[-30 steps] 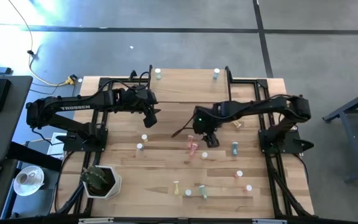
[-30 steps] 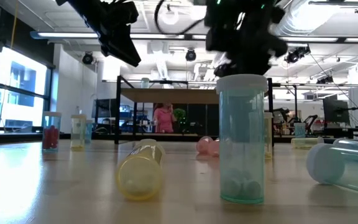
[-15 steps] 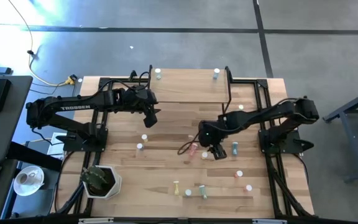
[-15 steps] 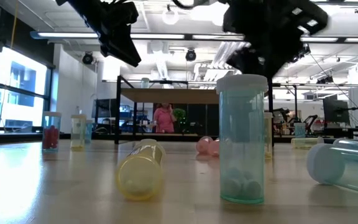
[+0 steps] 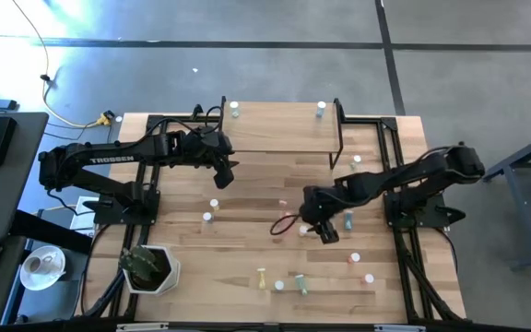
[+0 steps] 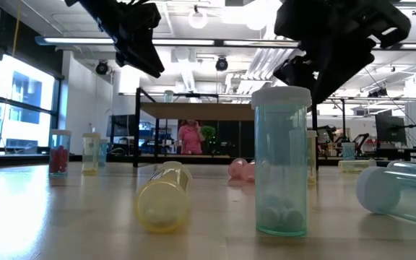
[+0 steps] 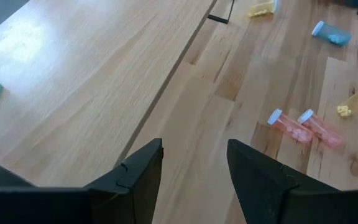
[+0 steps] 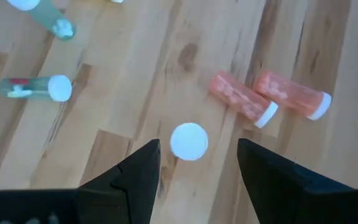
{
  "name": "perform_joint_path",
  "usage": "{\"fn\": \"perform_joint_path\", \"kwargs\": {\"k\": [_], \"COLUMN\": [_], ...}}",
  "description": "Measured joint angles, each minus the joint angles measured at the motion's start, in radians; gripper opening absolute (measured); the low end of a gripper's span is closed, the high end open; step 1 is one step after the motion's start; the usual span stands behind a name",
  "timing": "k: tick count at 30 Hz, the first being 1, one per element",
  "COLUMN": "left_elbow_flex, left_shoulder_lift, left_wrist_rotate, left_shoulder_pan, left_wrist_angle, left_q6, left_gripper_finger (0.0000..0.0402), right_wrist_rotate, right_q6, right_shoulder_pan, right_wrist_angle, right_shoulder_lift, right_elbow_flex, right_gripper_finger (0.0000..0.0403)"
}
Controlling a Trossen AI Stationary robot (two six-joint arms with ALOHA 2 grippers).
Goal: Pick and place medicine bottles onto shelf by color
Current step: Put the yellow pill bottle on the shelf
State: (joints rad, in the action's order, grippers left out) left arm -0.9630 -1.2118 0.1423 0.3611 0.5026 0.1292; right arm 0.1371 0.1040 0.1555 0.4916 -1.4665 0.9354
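The medicine bottles (image 5: 303,230) lie scattered over the wooden table (image 5: 247,249), most with white caps showing from above. One upright bottle (image 8: 189,141) stands in the middle of the table directly under the right gripper (image 5: 322,228), its round white cap seen between that gripper's two dark fingers, which are spread wide and hold nothing. Just beside it lie two pink bottles (image 8: 267,96) on their sides, close together and roughly parallel. A blue-green bottle (image 5: 348,221) lies on its side just right of the gripper, and more bottles sit nearer the front edge, among them a yellow one (image 5: 262,276) and a green one (image 5: 300,282). Two bottles stand left of centre (image 5: 214,205). The shelf (image 5: 279,127), a light-wood board on thin black legs, sits at the far side of the table, with one bottle at its far left corner (image 5: 235,109) and one at its far right corner (image 5: 321,109). The left gripper (image 5: 226,172) hangs above the table by the shelf's near left corner, its fingers parted and empty. A potted plant (image 5: 147,266) stands at the table's near left corner.
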Motion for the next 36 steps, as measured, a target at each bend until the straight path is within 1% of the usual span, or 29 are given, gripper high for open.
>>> {"fn": "perform_joint_path", "kwargs": {"k": [4, 6, 12, 28, 36], "left_elbow_flex": [0.000, 0.000, 0.000, 0.000, 0.000], "left_shoulder_lift": [0.000, 0.000, 0.000, 0.000, 0.000], "left_wrist_rotate": [0.000, 0.000, -0.001, -0.004, -0.004], "left_shoulder_pan": [0.000, 0.000, 0.000, -0.002, -0.002], "left_wrist_angle": [0.000, 0.000, -0.005, -0.006, -0.006], "left_q6": [0.001, 0.002, 0.002, 0.002, 0.002], "left_gripper_finger": [0.0172, 0.0172, 0.0172, 0.0172, 0.0172], "right_wrist_rotate": [-0.088, -0.103, -0.103, -0.104, -0.112], "right_q6": [0.006, 0.006, 0.006, 0.001, -0.018], "right_shoulder_pan": [0.040, 0.055, 0.084, 0.080, 0.080], "right_wrist_angle": [-0.024, -0.040, -0.085, -0.119, -0.114], "right_shoulder_lift": [-0.006, -0.006, -0.012, -0.100, -0.106], "right_elbow_flex": [-0.016, -0.021, -0.023, -0.023, -0.023], "right_gripper_finger": [0.0206, 0.0206, 0.0206, 0.0206, 0.0206]}}
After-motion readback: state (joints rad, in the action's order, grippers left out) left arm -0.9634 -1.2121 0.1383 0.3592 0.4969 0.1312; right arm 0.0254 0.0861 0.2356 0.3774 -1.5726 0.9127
